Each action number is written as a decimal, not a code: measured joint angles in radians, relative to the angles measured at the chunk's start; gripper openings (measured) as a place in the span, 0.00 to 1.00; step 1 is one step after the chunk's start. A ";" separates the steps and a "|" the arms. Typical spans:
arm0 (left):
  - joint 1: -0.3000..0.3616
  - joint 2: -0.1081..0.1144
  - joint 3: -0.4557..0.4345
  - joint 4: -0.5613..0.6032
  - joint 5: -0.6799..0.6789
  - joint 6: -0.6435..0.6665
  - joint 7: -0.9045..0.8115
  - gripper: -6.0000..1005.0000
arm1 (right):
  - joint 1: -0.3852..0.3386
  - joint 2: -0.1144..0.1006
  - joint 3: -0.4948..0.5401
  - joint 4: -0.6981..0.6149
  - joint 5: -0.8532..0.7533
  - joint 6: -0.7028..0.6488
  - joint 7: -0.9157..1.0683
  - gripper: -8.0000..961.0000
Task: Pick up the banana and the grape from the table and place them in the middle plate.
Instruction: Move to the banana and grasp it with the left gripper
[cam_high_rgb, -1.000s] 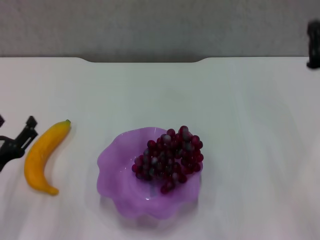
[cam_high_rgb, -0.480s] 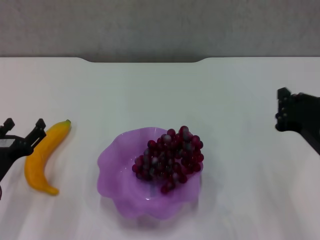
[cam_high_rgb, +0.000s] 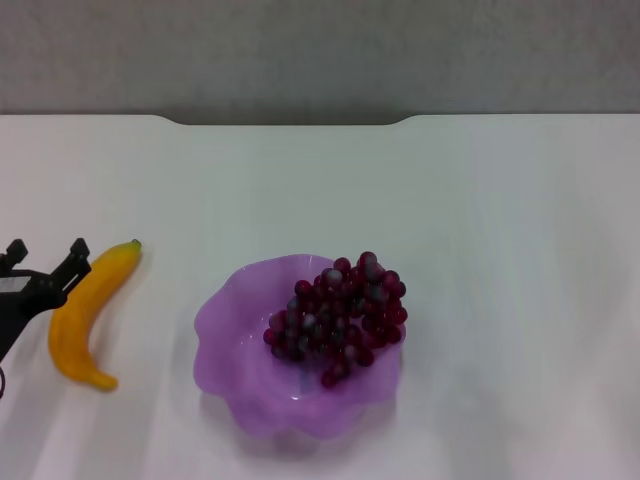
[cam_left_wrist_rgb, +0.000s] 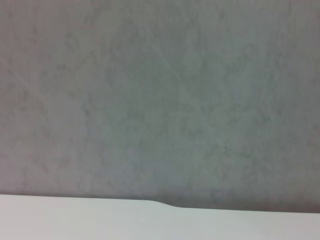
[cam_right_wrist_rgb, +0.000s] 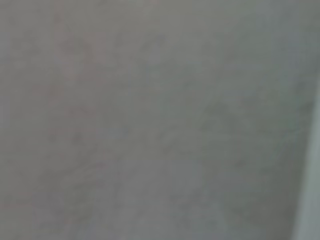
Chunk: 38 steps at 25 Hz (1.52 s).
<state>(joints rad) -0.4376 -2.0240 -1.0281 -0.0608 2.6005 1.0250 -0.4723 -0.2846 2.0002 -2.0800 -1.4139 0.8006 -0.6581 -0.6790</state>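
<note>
Lying on the white table (cam_high_rgb: 480, 250) in the head view, the banana (cam_high_rgb: 88, 315) sits at the robot's left side, its green tip pointing away from the robot and its curved body running back toward the near edge. The left gripper (cam_high_rgb: 45, 257) is well above the table, toward the banana's outer side, with two black fingertips spread apart and nothing between them; the nearer fingertip (cam_high_rgb: 77, 251) appears at the banana's upper edge in this view, but does not touch it. The purple scalloped plate (cam_high_rgb: 232, 330) stands in the middle of the table, well apart from the banana. The grape bunch (cam_high_rgb: 338, 315) lies inside the plate, on its right half, with several greyish berries among the dark red ones. The table's far edge shows a shallow notch against the grey wall (cam_high_rgb: 320, 50). The right gripper does not appear in this view.

The left wrist view shows only the grey wall (cam_left_wrist_rgb: 160, 100) above a strip of the table's far edge (cam_left_wrist_rgb: 75, 217), notch included; no fingers are visible.

The right wrist view shows a blurred grey surface only, with no gripper and no task object.
</note>
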 joint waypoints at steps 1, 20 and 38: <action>0.001 0.000 0.000 -0.001 -0.002 0.000 0.001 0.89 | -0.003 0.000 0.001 0.019 0.000 -0.025 0.019 0.01; -0.048 -0.005 -0.001 -0.004 -0.043 -0.203 0.042 0.89 | 0.068 -0.001 -0.028 0.291 -0.036 -0.309 0.225 0.01; -0.041 -0.015 0.058 -0.033 -0.038 -0.290 0.061 0.89 | 0.085 -0.002 -0.047 0.289 -0.037 -0.310 0.225 0.01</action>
<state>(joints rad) -0.4784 -2.0395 -0.9702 -0.0942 2.5627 0.7354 -0.4116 -0.1996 1.9987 -2.1272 -1.1252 0.7638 -0.9685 -0.4540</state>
